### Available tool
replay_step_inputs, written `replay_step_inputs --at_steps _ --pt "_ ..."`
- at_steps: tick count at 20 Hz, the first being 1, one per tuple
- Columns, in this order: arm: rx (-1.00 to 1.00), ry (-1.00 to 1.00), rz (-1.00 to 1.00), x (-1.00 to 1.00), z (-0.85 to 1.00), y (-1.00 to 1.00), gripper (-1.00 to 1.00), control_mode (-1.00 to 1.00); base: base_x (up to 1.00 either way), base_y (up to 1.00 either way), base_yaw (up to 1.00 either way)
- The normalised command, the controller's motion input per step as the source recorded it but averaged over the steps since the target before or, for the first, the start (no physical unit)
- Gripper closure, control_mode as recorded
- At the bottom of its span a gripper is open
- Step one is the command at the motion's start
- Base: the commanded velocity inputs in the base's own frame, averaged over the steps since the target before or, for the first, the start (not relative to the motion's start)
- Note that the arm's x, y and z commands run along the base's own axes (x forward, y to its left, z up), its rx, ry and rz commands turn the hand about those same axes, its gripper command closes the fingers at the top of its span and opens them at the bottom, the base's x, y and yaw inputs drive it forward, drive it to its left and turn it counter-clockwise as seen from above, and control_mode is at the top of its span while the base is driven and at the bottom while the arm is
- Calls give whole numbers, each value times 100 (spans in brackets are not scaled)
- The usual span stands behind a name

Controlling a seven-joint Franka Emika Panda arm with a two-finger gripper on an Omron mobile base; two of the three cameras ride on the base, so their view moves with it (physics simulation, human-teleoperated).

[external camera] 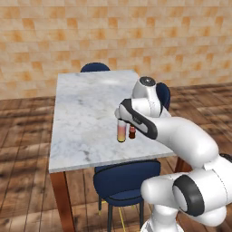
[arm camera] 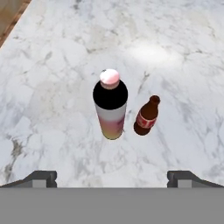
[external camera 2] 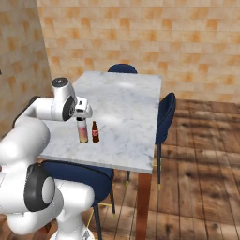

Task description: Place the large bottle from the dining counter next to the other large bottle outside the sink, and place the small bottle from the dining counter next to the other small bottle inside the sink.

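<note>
Left base view: arm hides large bottle point(external camera: 121, 133) top (small bottle point(external camera: 132, 132) seemingly beside); end effector point(arm camera: 112, 178) spread.

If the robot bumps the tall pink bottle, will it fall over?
Probably, if hit high: the large bottle is tall and narrow on a small base. On its side it would likely roll, being round. It could also knock the small bottle, which stands close beside it.

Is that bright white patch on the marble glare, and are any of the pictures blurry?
Hand view: a soft glare patch on the dining counter beyond the large bottle; everything sharp. Left base view: a fainter sheen near the far edge. Right base view: likewise, no blur.
</note>
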Motion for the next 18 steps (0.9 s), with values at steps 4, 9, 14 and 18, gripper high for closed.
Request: replay_step_inputs --at_steps 4,9,14,18 --pt "0 -1 2 16 -6 0 -100 -100 0 0 0" --pt "0 -1 3 9 -7 0 -100 -100 0 0 0" --pt "0 -2 3 2 -11 0 -100 -100 0 0 0" --pt "0 -2 3 0 -11 1 -100 -100 0 0 0"
